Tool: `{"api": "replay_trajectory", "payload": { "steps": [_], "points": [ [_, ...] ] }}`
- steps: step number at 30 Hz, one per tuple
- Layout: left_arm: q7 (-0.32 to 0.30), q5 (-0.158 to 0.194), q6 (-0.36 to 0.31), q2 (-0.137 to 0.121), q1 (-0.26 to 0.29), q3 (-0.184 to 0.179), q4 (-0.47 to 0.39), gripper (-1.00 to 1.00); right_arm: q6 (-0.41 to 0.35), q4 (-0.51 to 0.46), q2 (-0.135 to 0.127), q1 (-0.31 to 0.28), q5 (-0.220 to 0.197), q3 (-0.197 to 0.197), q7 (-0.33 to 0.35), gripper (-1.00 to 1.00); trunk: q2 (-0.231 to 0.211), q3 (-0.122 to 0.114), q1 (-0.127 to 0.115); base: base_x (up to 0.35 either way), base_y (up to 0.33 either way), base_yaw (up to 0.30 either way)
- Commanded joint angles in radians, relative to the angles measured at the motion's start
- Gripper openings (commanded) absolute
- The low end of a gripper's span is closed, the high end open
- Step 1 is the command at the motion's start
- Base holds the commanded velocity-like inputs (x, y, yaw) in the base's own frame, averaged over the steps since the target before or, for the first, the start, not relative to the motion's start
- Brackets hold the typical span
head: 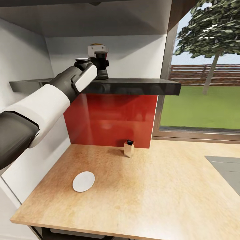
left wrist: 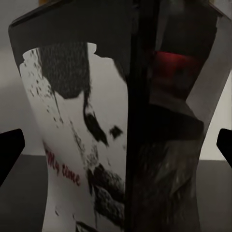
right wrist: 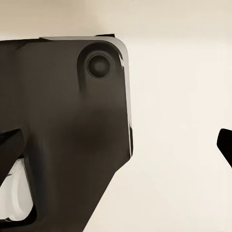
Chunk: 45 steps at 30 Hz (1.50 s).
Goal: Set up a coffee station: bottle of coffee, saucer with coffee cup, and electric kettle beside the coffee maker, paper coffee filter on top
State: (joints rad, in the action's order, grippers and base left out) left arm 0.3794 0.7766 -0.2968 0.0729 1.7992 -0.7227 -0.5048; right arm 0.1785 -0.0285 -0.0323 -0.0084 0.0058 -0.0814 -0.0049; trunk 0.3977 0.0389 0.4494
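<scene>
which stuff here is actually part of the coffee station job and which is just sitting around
Part of the job:
- dark coffee bottle with a white printed label, on the black shelf
- left gripper, fingers either side of the bottle, not closed
- flat white round paper filter or saucer, hard to tell which
- light wooden countertop

Just lying about:
- small tan box with a dark top
- red backsplash panel

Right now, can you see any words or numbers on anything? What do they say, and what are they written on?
"My time": red slanted letters on the white label of the bottle of coffee, seen close up in the left wrist view.
The black blotches higher on that label are shapes, not readable letters.
The small box on the countertop: any print is too small to read.
The saucer: no writing seen.
</scene>
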Motion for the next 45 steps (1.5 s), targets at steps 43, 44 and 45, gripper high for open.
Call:
{"api": "replay_trajectory", "payload": {
  "steps": [43,44,45],
  "points": [
    [0.006,0.01,-0.004,-0.002,-0.024,-0.006,-0.001,-1.0,0.004,0.001,0.0,-0.001,0.0,-0.008,0.001,1.0,0.002,0.002,0.001,0.022,0.0,0.0],
    [0.006,0.01,-0.004,-0.002,-0.024,-0.006,-0.001,-1.0,0.004,0.001,0.001,-0.001,0.0,-0.008,0.001,1.0,0.002,0.002,0.001,0.0,0.0,0.0],
    [0.006,0.01,-0.004,-0.002,-0.024,-0.006,-0.001,-1.0,0.004,0.001,0.001,-0.001,0.0,-0.008,0.0,1.0,0.002,0.002,0.001,0.0,0.0,0.0]
  ]
}}
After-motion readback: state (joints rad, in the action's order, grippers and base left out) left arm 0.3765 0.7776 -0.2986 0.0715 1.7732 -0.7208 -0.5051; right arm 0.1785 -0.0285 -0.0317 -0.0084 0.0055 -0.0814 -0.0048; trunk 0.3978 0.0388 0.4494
